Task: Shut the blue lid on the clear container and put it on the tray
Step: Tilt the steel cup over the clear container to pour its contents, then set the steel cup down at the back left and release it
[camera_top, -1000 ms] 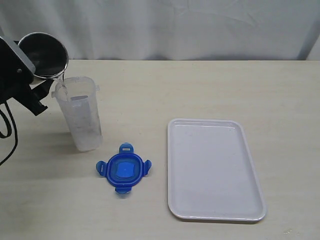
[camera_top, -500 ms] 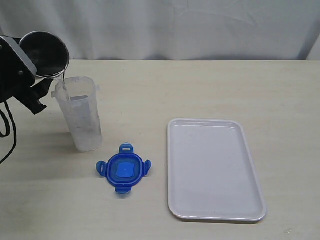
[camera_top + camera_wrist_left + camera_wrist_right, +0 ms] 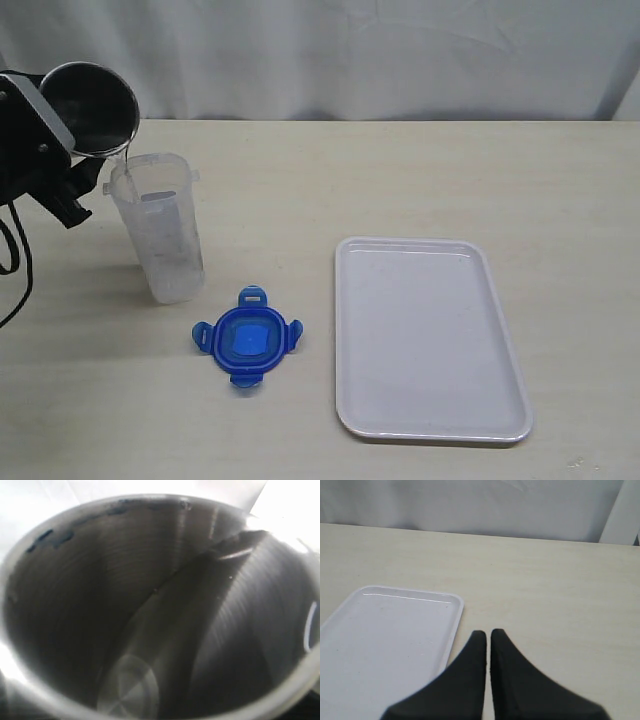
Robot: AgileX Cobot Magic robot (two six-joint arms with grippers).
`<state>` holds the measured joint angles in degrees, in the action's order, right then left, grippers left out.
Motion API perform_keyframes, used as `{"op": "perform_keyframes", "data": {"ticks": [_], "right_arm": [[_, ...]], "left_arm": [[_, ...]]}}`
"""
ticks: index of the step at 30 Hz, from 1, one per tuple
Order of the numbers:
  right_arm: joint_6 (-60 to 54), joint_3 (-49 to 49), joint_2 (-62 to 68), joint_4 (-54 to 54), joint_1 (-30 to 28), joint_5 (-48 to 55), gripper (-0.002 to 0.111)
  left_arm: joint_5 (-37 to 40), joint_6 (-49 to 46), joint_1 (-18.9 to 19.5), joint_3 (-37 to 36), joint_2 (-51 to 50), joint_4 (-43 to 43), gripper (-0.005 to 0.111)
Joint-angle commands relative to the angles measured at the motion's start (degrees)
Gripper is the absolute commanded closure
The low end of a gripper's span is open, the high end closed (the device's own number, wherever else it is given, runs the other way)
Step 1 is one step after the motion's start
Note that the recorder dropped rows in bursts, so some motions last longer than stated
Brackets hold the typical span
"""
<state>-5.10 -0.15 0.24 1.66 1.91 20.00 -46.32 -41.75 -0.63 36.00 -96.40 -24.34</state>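
Observation:
The clear container (image 3: 160, 230) stands upright and uncapped at the left of the table, with some water in it. The blue lid (image 3: 246, 336) lies flat in front of it, flaps spread. The white tray (image 3: 430, 335) lies empty to the right, also seen in the right wrist view (image 3: 385, 640). My left gripper (image 3: 58, 150) holds a steel cup (image 3: 90, 108) tilted above the container's rim, and a thin stream runs from cup to container. The cup's inside (image 3: 150, 605) fills the left wrist view and hides the jaws. My right gripper (image 3: 487, 635) is shut and empty, beside the tray's edge.
A white cloth backdrop (image 3: 350, 50) runs along the table's far edge. A black cable (image 3: 15, 270) hangs from the left arm at the left border. Bare tabletop (image 3: 400, 180) lies between the container and the tray and behind the tray.
The steel cup and the left gripper have shifted slightly upward over the container. The lid, container, tray and right gripper have not moved.

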Motion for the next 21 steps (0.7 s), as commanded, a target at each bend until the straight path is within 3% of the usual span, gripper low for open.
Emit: {"op": "perform_keyframes", "data": {"ticks": [1, 10, 18, 21], "right_arm": [[-0.06, 0.15, -0.24, -0.45, 0.20, -0.19, 0.104], [-0.06, 0.15, -0.24, -0.45, 0.20, -0.19, 0.104], [-0.06, 0.15, -0.24, -0.45, 0.20, -0.19, 0.104], [-0.06, 0.15, -0.24, -0.45, 0.20, -0.19, 0.104]], "left_arm": [[-4.55, -0.05, -0.08, 0.76, 0.87, 1.03, 0.107], [-4.06, 5.61, -0.08, 0.76, 0.87, 1.03, 0.107], [-3.80, 27.88, -0.08, 0.76, 0.87, 1.26, 0.107], [-3.70, 33.44, -0.08, 0.76, 0.87, 5.75, 0.107]]}}
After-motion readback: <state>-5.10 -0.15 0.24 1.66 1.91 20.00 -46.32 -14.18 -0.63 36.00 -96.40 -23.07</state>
